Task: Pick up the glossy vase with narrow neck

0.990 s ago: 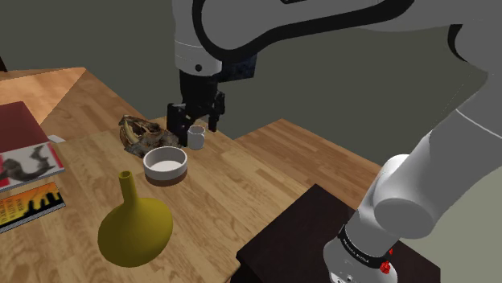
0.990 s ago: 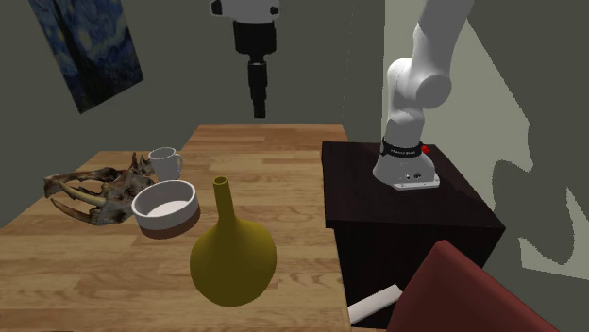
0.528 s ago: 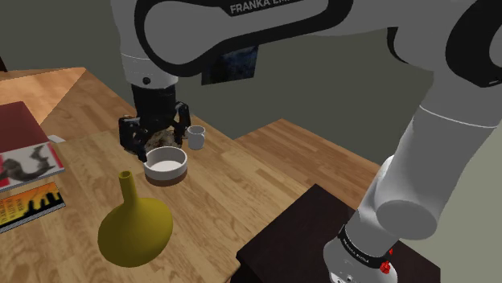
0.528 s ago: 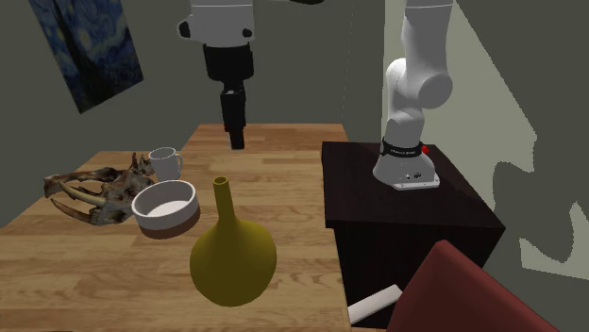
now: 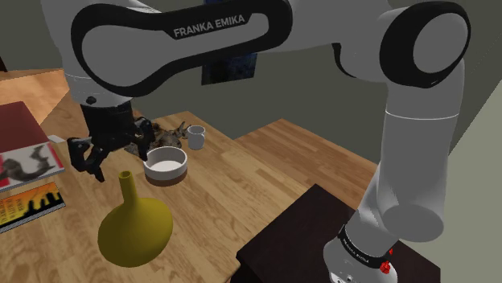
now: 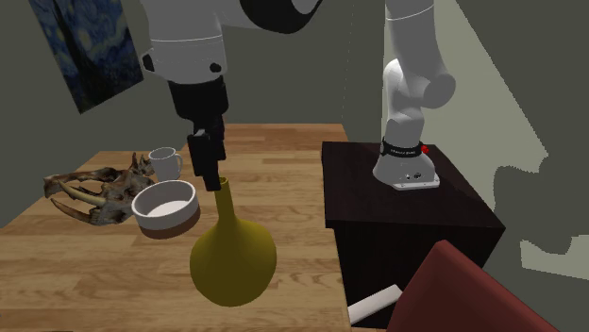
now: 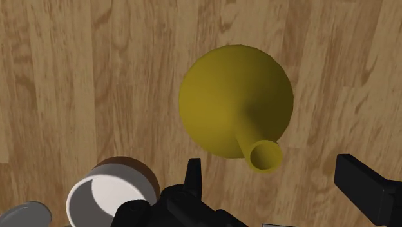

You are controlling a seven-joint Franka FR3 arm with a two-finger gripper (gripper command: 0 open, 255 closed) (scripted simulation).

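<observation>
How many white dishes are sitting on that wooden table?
2: a bowl just beside the yellow vase, and a small mug behind the bowl, near the bony skull.

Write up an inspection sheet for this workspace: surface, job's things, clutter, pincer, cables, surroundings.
Surface: wooden plank table, with a lower step on the side toward the wall.
Job's things: glossy yellow vase, round belly and narrow neck, upright on the table, not held.
Clutter: white bowl with a brown base; white mug; animal skull; stack of books at the shoulder view's left.
Pincer: black pincer open, just over the vase's mouth, fingers apart and not touching it.
Cables: nothing seen.
Surroundings: dark box stand beside the table; blue swirl painting on a grey-green wall; dark red furniture nearby.
</observation>
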